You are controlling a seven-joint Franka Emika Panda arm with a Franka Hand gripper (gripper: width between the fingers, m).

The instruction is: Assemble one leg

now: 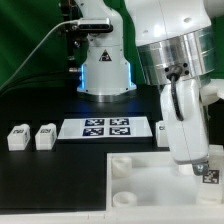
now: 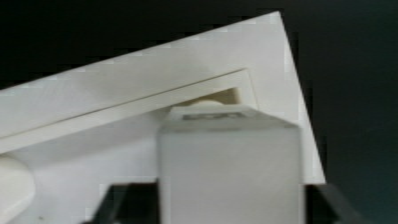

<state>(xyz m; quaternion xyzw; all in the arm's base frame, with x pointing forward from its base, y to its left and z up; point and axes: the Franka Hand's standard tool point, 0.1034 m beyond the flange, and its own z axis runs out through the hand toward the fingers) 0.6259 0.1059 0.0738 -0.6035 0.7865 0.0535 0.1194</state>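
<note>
Leg point(image 2: 224, 150) is pinched in your pincer point(image 2: 224, 205), long axis pointing down out of the jaws, at a corner of the panel point(image 2: 107, 110). What looks like the corner socket point(image 2: 219, 97) already holds the leg's tip; you'd open the jaws and leave the leg standing there. Spare legs point(image 1: 17, 137) sit on the desk point(image 1: 60, 175).

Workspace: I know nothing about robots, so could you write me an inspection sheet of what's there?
Surface: black table, bare in front.
Job's things: held leg at a corner of the white panel; two loose legs toward the exterior view's left.
Clutter: nothing seen; only the marker board.
Grippers: end effector shut on the held leg.
Cables: thin pale cable arcing up to the sensor bar on the background arm.
Surroundings: green curtain behind.
</note>
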